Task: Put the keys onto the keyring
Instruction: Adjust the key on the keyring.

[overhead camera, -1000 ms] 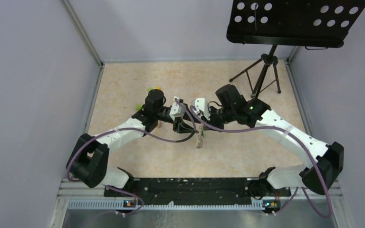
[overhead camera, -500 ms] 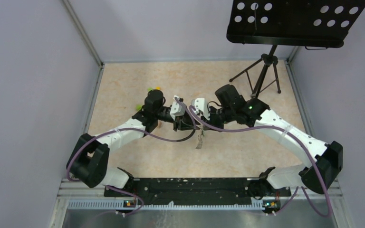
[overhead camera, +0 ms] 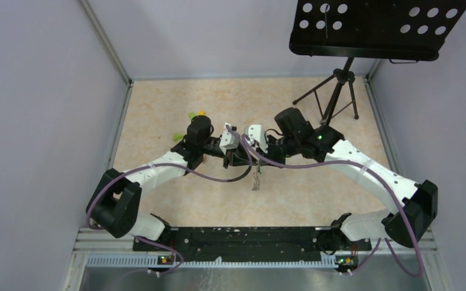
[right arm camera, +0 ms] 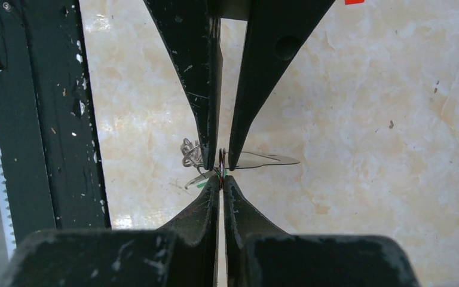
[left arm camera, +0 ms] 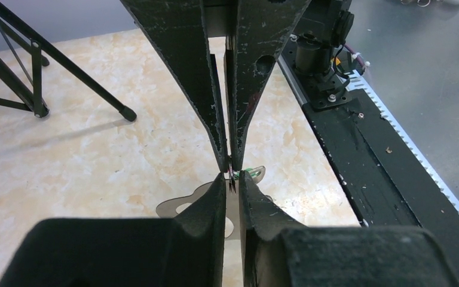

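My two grippers meet tip to tip above the middle of the floor. The left gripper [overhead camera: 236, 159] and the right gripper [overhead camera: 249, 156] are both shut on the thin dark keyring, which I see edge-on between the tips in the left wrist view [left arm camera: 232, 181] and the right wrist view [right arm camera: 222, 160]. Several silver keys [overhead camera: 256, 179] hang below the pinch. The wrist views show a flat key [left arm camera: 182, 206], a key blade [right arm camera: 269, 159], a wire tangle [right arm camera: 189, 153] and a green tag [right arm camera: 202, 184].
Small green and yellow bits [overhead camera: 195, 114] and another green bit [overhead camera: 176, 136] lie on the floor behind the left wrist. A music stand's tripod [overhead camera: 335, 97] is at the back right. The black base rail [overhead camera: 243, 237] runs along the front. Grey walls [overhead camera: 48, 109] enclose the floor.
The left wrist has shifted slightly to the right, toward the right gripper. The hanging keys have stayed in almost the same place.
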